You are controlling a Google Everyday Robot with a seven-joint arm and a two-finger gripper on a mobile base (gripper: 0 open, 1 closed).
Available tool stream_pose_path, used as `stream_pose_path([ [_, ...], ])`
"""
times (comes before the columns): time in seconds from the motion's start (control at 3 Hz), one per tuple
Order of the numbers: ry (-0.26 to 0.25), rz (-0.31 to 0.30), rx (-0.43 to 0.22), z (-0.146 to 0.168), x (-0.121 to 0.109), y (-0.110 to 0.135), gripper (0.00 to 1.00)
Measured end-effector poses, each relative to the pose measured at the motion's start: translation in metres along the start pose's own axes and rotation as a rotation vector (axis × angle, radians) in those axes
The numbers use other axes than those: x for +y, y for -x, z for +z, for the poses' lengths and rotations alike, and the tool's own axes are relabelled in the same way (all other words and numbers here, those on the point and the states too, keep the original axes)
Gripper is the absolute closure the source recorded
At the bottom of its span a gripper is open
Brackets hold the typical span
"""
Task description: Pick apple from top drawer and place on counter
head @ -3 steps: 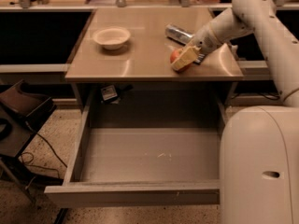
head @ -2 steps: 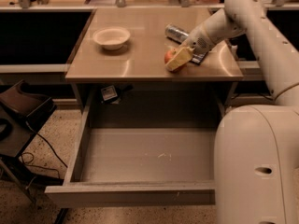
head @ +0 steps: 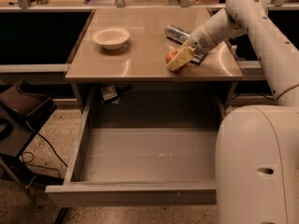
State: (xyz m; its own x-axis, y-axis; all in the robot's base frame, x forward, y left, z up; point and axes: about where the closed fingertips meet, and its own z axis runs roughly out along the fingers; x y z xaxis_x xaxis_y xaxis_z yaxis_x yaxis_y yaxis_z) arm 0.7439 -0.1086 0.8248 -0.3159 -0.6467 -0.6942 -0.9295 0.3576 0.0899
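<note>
The red-orange apple [head: 170, 56] is at the counter [head: 140, 36] surface, right of its middle, mostly hidden by the gripper's pale fingers. My gripper [head: 178, 59] reaches in from the upper right and is opening at the apple, low over the counter. The grey top drawer [head: 145, 153] stands pulled open below the counter's front edge and its flat bottom holds nothing.
A white bowl [head: 111, 36] sits on the counter's left part. A silver can [head: 179, 32] lies on its side just behind the gripper. Dark side shelves flank the counter. A dark chair [head: 21, 111] and cables stand at the left. The robot's white body [head: 257, 167] fills the lower right.
The gripper with the apple has moved slightly left over the counter. The drawer, bowl and can have not moved.
</note>
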Motion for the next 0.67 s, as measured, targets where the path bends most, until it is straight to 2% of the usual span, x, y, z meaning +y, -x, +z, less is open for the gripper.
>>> stream_pose_path([
  [0.67, 0.0, 0.0, 0.0, 0.0, 0.0, 0.0, 0.11],
])
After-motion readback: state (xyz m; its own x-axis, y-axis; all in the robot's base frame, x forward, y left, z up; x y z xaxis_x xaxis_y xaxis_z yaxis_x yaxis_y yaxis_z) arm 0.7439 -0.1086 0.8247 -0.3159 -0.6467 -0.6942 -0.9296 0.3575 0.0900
